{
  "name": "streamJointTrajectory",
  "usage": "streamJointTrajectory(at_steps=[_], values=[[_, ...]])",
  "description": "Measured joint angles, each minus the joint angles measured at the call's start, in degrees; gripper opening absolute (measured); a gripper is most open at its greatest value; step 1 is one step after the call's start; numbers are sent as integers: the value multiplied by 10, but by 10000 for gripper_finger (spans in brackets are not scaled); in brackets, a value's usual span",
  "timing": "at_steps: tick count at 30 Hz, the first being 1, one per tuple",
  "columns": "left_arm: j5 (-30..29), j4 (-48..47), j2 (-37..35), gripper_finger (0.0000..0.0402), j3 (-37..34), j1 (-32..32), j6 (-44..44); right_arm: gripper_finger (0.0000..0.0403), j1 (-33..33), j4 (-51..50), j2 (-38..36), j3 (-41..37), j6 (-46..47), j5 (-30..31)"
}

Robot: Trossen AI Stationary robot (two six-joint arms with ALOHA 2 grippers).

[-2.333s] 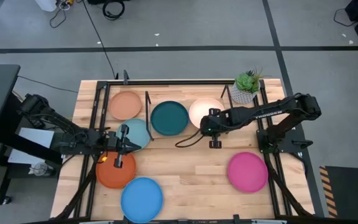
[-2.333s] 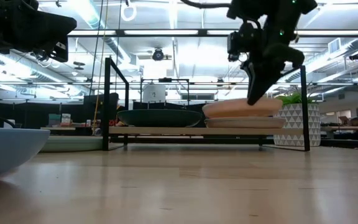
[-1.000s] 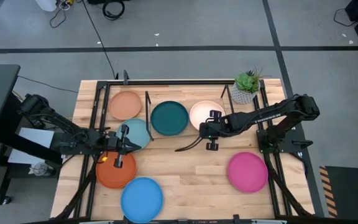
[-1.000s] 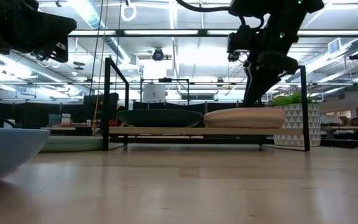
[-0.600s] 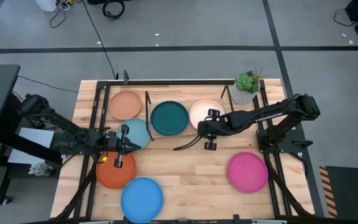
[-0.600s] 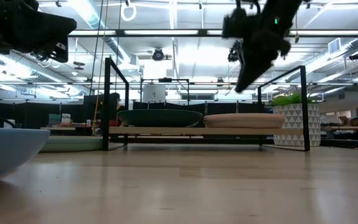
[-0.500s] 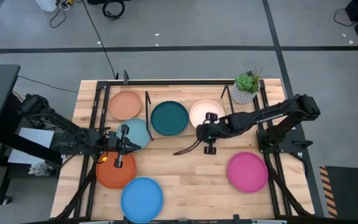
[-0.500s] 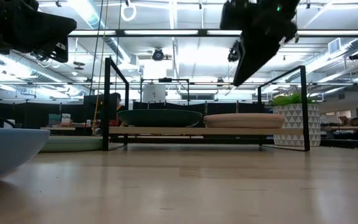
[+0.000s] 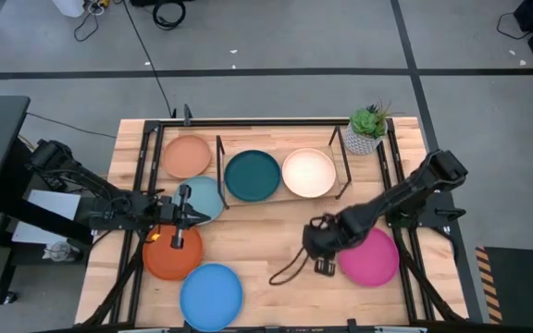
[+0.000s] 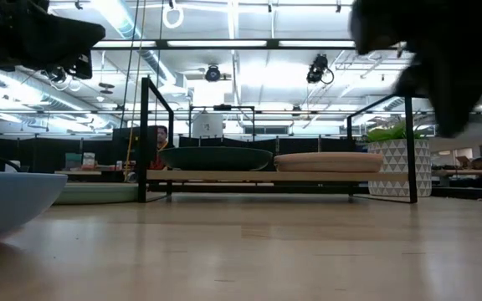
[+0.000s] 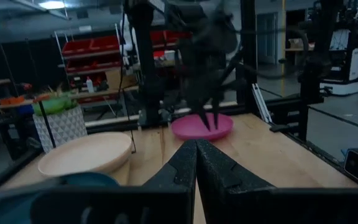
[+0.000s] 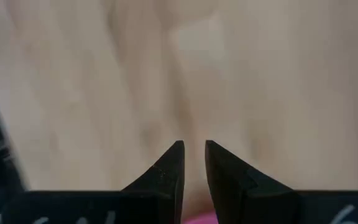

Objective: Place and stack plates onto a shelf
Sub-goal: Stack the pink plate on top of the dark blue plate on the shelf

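Note:
The shelf (image 9: 282,197) stands at the table's far side with a dark teal plate (image 9: 252,175) and a cream plate (image 9: 308,172) lying side by side on its wood base (image 10: 249,176). A peach plate (image 9: 187,155), a light teal plate (image 9: 205,194), an orange plate (image 9: 167,256), a blue plate (image 9: 211,294) and a magenta plate (image 9: 373,257) lie flat on the table. My right gripper (image 9: 323,265) hovers open, pointing down, just left of the magenta plate. My left gripper (image 9: 204,217) is shut, level above the light teal plate.
A potted plant (image 9: 367,130) stands at the far right corner beside the shelf. A black frame (image 9: 142,166) edges the table. Bare wood (image 9: 266,240) lies between the shelf and the near plates. A dark cable (image 9: 290,270) hangs from my right arm.
My right gripper has swung away from the cream plate on the shelf toward the table's near edge and somewhat right, turning as it went, and now hangs beside the magenta plate's left rim. The cream plate has been set down flat on the shelf; the other plates have kept their places.

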Motion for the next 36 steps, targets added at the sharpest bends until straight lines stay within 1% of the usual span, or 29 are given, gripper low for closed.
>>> streamJointTrajectory(at_steps=[3, 6, 10, 13, 18, 24, 27, 29, 31, 36], values=[[0, 0, 0, 16, 0, 0, 22, 81, 24, -13, 8, 0, 60, -45], [0, 8, 0, 16, 0, 0, 50, 101, 37, -45, 14, -1, 112, -84], [0, 18, 0, 16, 0, 0, 103, 136, 49, -83, 19, -2, 164, -84], [0, 20, 0, 16, 0, 0, 141, 155, 53, -90, 27, -2, 190, -85], [0, 20, 0, 16, 0, 0, 191, 159, 57, -87, 63, -2, 224, -89], [0, 21, 0, 16, 0, 0, 226, 158, 57, -85, 103, -2, 265, -98], [0, 22, 0, 16, 0, 0, 237, 153, 57, -84, 112, -2, 271, -98], [0, 22, 0, 16, 0, 0, 241, 142, 57, -82, 111, -2, 274, -97], [0, 22, 0, 16, 0, 0, 244, 123, 57, -84, 109, -2, 283, -93], [0, 22, 0, 16, 0, 0, 246, 57, 59, -81, 108, -2, 283, -91]])
